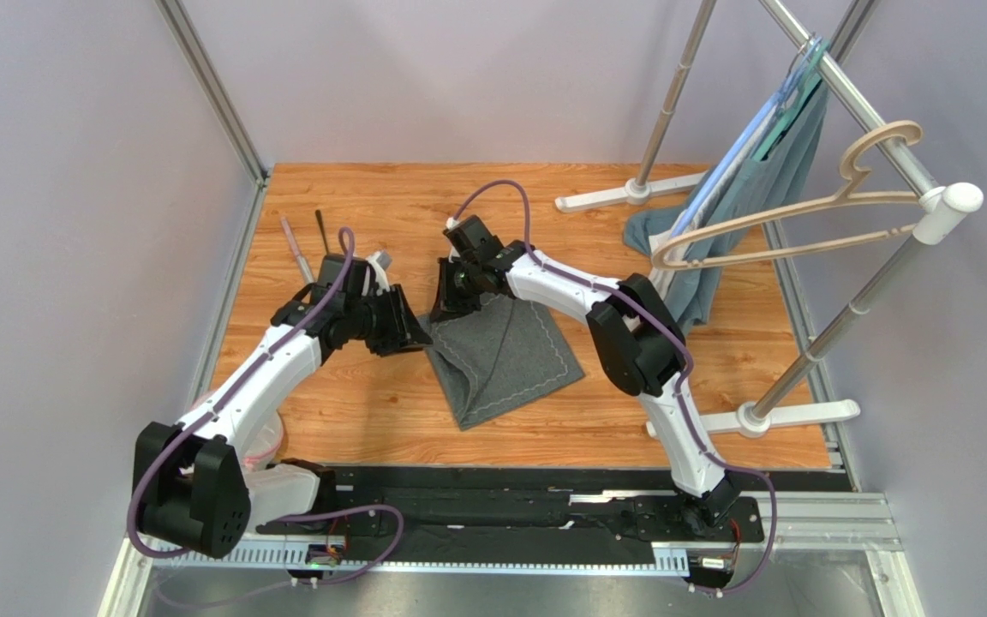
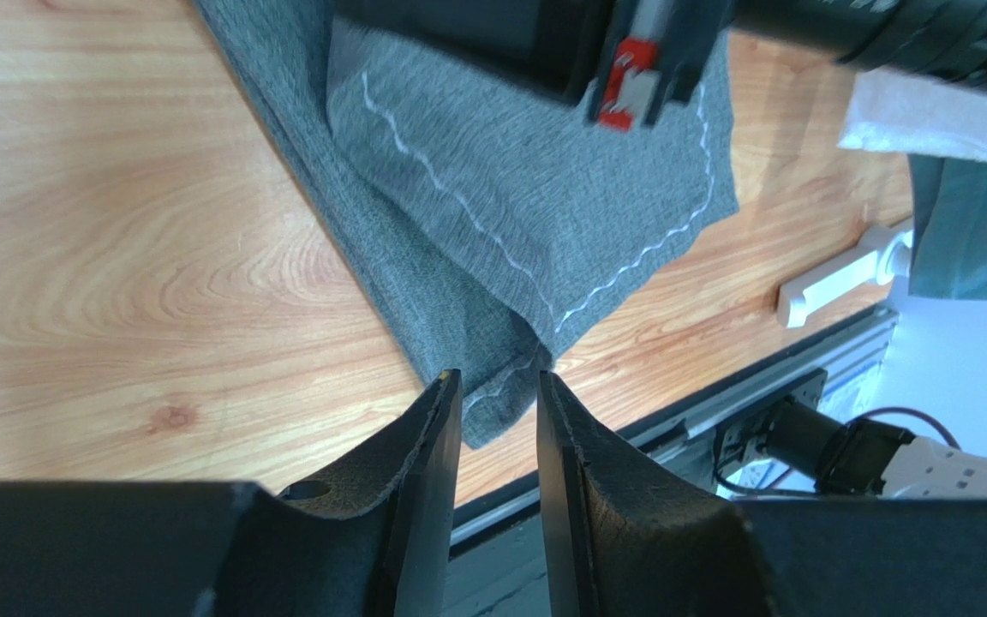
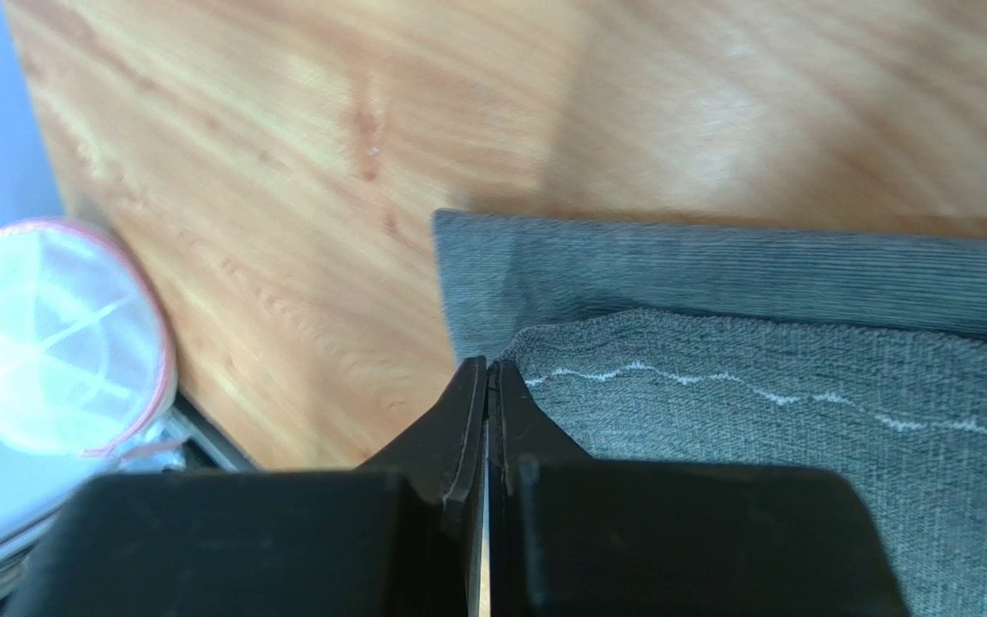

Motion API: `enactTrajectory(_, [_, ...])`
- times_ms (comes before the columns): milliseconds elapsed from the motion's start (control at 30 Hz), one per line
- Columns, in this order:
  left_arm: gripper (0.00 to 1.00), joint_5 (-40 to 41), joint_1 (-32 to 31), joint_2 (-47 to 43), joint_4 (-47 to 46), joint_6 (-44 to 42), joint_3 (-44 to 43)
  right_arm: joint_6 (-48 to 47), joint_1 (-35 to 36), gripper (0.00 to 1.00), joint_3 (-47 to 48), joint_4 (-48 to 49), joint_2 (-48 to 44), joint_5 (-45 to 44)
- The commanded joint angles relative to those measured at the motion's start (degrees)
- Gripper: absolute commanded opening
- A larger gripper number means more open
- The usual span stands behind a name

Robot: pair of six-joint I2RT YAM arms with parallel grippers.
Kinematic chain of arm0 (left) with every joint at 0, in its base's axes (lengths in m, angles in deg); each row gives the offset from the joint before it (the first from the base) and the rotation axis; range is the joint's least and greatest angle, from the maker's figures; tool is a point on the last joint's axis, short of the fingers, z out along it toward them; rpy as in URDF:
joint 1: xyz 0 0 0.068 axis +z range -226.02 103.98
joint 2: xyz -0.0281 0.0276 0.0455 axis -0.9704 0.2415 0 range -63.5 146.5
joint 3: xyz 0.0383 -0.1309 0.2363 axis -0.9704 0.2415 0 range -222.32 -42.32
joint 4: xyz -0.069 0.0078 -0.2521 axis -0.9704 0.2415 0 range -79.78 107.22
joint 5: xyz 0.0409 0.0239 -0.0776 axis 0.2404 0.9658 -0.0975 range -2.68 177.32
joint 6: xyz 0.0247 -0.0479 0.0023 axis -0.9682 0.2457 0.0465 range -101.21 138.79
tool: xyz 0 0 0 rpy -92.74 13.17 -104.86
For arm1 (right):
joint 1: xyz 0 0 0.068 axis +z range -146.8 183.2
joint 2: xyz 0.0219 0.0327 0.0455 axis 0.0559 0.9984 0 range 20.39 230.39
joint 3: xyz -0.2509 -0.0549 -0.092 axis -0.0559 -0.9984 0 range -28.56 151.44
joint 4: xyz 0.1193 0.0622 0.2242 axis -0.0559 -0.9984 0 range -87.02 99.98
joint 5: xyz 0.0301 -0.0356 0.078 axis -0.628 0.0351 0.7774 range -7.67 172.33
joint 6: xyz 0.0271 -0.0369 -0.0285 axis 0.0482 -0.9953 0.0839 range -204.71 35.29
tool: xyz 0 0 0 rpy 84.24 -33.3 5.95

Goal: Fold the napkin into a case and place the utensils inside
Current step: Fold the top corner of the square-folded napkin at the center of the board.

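The dark grey napkin (image 1: 512,360) lies mid-table with its left strip folded over, the pale stitching showing on top (image 2: 525,193). My right gripper (image 1: 451,306) is shut at the napkin's far-left corner. In the right wrist view its tips (image 3: 487,370) pinch the corner of the upper layer (image 3: 782,386). My left gripper (image 1: 419,337) hovers at the napkin's left edge, jaws apart and empty (image 2: 499,386), the cloth's near corner showing beyond them. The silver knife (image 1: 295,251) and black spoon (image 1: 322,232) lie at the far left, behind the left arm.
A clothes rack stands on the right with a teal-grey garment (image 1: 769,167) and a beige hanger (image 1: 846,193). Its white feet (image 1: 634,196) (image 1: 782,414) rest on the table. A round white, pink-rimmed object (image 3: 55,341) sits near the left arm's base.
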Motion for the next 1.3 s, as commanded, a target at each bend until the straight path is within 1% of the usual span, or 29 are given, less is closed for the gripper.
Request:
enactTrajectory(0, [0.37,-3.9,-2.1,-0.6,-6.3,2.5,4.8,0.3,-1.1,0.0,-4.4,-0.6,-6.3,-5.8])
enactTrajectory(67, [0.36,-3.6,-5.2,1.4,-8.8,4.0,6.2,0.8,-1.5,0.0,-7.4,-0.3,-9.2,-7.0])
enactTrajectory(133, [0.31,-3.4,-7.8,3.0,-10.6,6.7,6.8,0.9,-1.8,0.0,-9.2,0.3,-11.0,-7.7])
enactTrajectory(200, [0.28,-2.8,-9.9,5.2,-12.1,8.6,7.3,1.0,-2.2,0.0,-11.2,0.3,-13.6,-9.8])
enactTrajectory(233, [0.25,-1.9,-10.2,5.7,-12.3,9.0,7.3,1.1,-2.4,0.0,-11.6,0.2,-14.1,-10.0])
enactTrajectory(267, [0.25,-1.4,-10.6,6.0,-12.4,9.1,7.6,1.5,-2.6,0.0,-12.0,0.0,-14.6,-10.1])
enactTrajectory(367, [0.24,0.0,-11.6,4.7,-13.2,9.7,8.6,3.6,-3.3,0.0,-15.0,-0.4,-17.4,-13.6])
enactTrajectory(433, [0.24,0.4,-12.3,4.7,-13.6,9.9,9.1,4.2,-3.8,0.0,-17.1,1.2,-19.1,-13.9])
enactTrajectory(533, [0.22,0.9,-12.9,6.4,-14.4,10.4,9.9,4.3,-4.0,0.0,-16.4,1.3,-18.9,-13.7])
enactTrajectory(667, [0.17,1.3,-14.0,8.9,-14.9,11.3,10.7,5.0,-4.0,0.0,-15.5,3.0,-18.0,-10.2])
enactTrajectory(800, [0.15,2.3,-16.5,8.7,-14.7,12.6,12.8,5.4,-4.0,0.0,-14.2,3.3,-16.7,-8.7])
enactTrajectory(867, [0.13,3.3,-16.7,8.2,-13.8,12.9,13.9,5.7,-3.9,0.0,-14.0,3.5,-16.5,-8.0])
enactTrajectory(967, [0.13,2.9,-16.9,8.1,-15.0,13.1,15.4,6.1,-3.7,0.0,-14.5,4.1,-16.3,-7.9])
enactTrajectory(1100, [0.12,1.7,-17.5,10.6,-15.7,12.2,16.0,7.2,-3.4,0.0,-14.3,4.5,-15.5,-7.6])
enactTrajectory(1167, [0.12,2.4,-17.5,11.3,-14.0,11.2,15.6,7.4,-3.4,0.0,-13.8,4.6,-15.1,-7.9])
enactTrajectory(1267, [0.12,3.6,-17.5,9.8,-13.1,10.6,15.4,8.2,-3.7,0.0,-13.0,4.5,-14.2,-9.0])
